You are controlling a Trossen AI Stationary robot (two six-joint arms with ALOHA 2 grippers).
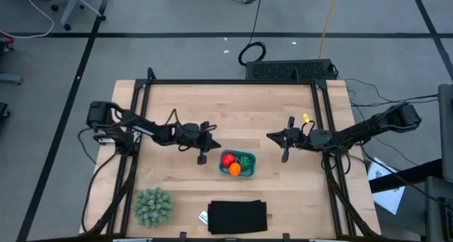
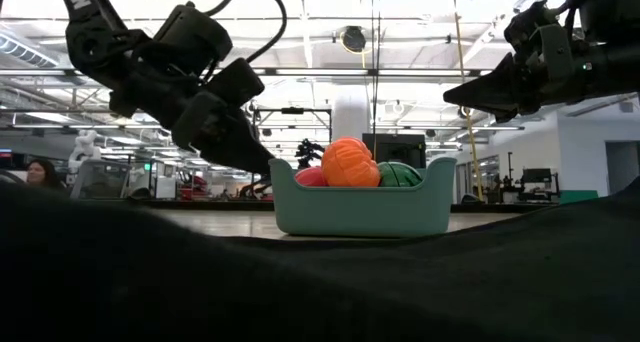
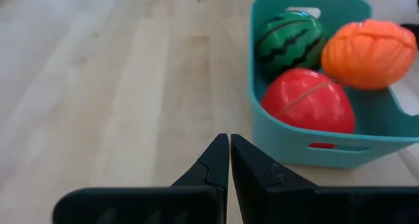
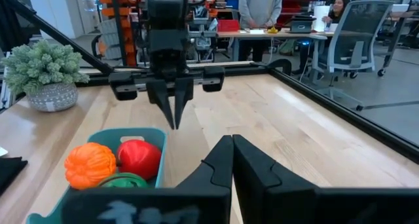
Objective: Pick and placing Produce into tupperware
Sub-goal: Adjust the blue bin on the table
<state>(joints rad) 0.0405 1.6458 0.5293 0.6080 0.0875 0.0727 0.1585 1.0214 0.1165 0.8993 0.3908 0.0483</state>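
While all three produce pieces (image 1: 234, 163) sit in the tupperware (image 1: 249, 173), the left gripper (image 1: 203, 159) hangs at its 9 o'clock and the right gripper (image 1: 285, 156) at 3 o'clock, both with fingers together.

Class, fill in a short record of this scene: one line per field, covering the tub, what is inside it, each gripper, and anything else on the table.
tub: teal tub, mid-table
contents: red piece, green striped piece, orange piece, all inside
left gripper: shut, empty, just outside the tub
right gripper: shut, empty, off to the tub's other side
other items: potted green plant, flat black object
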